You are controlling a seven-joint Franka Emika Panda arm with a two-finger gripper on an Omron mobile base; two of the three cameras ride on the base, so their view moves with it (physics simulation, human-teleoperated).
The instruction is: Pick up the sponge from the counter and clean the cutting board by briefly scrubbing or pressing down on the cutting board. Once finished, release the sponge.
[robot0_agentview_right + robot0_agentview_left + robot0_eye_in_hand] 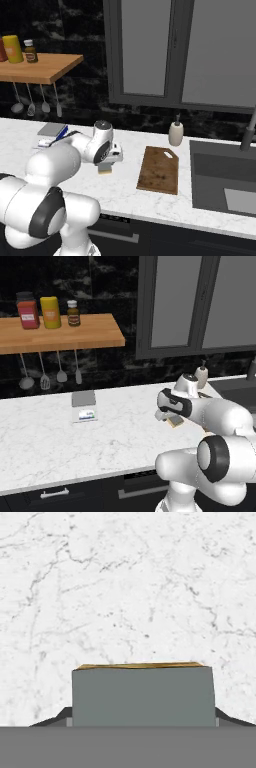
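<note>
Sponge point(175, 420) first, from the left base view: we see it tucked under our gripper point(170, 418), a yellow-tan pad with a dark face, held over the white marble counter point(45, 441); the grey kitchen scale point(83, 405) sits well apart to the left, below the wooden shelf point(65, 335) with its jars; a soap dispenser point(201, 374) stands behind the arm.

From the right base view, our gripper point(106, 164) carries the sponge point(105, 169) at its tips, seemingly just off the marble, though we cannot be sure of the gap; the cutting board point(160, 170) lies flat to the right, near but apart from the sponge, with the sink point(220, 170) beyond it.

From the hand view, the sponge point(143, 694) sits between our finger tips point(59, 718), its grey face toward the camera and a tan edge along the top; the jaws are clenched on it, with veined counter point(125, 587) beyond.

We judge the pickup done; what remains is carrying the sponge across to the board, pressing or scrubbing there, then letting go.
</note>
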